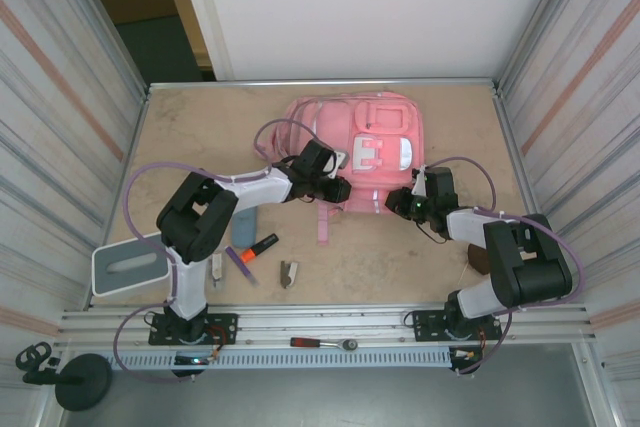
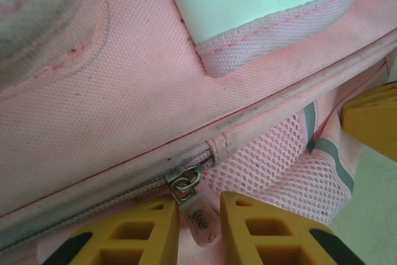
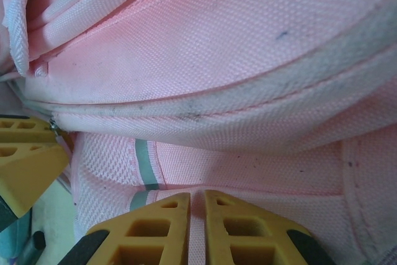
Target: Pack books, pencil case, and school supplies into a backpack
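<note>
The pink backpack (image 1: pixel 365 142) lies flat at the back middle of the table. At its near edge my left gripper (image 1: pixel 340 189) (image 2: pixel 198 206) is narrowly open around the zipper pull (image 2: pixel 203 221), which hangs from the metal slider (image 2: pixel 184 181). One finger touches the pull and the other stands just off it. My right gripper (image 1: pixel 405 202) (image 3: pixel 197 200) is shut on a pink strip of the backpack (image 3: pixel 248 60) near its right corner. The slate-blue pencil case (image 1: pixel 243 230), orange-and-black highlighter (image 1: pixel 260 245) and small clip piece (image 1: pixel 288 273) lie at the front left. A brown book (image 1: pixel 476 260) peeks from under the right arm.
A grey tray (image 1: pixel 130 265) sits at the left front edge. A red-handled metal tool (image 1: pixel 322 343) rests on the rail between the arm bases. Corrugated walls close in both sides. A pink strap (image 1: pixel 325 225) trails forward from the backpack.
</note>
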Available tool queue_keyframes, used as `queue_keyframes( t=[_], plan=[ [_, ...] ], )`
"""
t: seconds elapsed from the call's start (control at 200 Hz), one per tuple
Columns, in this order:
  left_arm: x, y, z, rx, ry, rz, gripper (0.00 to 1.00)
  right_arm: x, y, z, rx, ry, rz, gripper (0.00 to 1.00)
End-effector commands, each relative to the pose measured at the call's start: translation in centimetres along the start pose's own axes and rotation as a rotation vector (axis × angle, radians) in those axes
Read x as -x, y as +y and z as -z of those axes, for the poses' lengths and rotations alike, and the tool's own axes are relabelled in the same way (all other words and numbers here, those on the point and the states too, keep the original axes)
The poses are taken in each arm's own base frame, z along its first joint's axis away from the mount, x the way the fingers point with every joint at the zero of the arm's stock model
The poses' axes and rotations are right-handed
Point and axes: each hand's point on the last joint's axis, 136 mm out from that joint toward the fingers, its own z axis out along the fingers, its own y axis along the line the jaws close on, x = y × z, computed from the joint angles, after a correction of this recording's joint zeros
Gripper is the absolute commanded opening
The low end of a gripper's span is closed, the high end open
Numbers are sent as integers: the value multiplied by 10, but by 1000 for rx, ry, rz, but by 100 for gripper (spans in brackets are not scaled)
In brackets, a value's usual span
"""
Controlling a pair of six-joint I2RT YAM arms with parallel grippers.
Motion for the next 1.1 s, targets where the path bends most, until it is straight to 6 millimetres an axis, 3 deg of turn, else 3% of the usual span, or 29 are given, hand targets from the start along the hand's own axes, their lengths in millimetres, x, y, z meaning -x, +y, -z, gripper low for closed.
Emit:
queue_keyframes(
  t=[0.0,0.611,0.917,1.092],
  plan=[
    [-1,-20,5,-86,6,1,24,-22,-23,-3,-66,70,-34,13],
    [-7,0,-4,24,-5,47,29,-23,-25,-5,-70,74,-36,13],
    [-11,2,-11,50,1,52,21,-23,-25,-4,-70,73,-36,13],
    [-4,7,2,99,-20,27,12,-22,-30,-1,-108,60,-43,12]
  ],
)
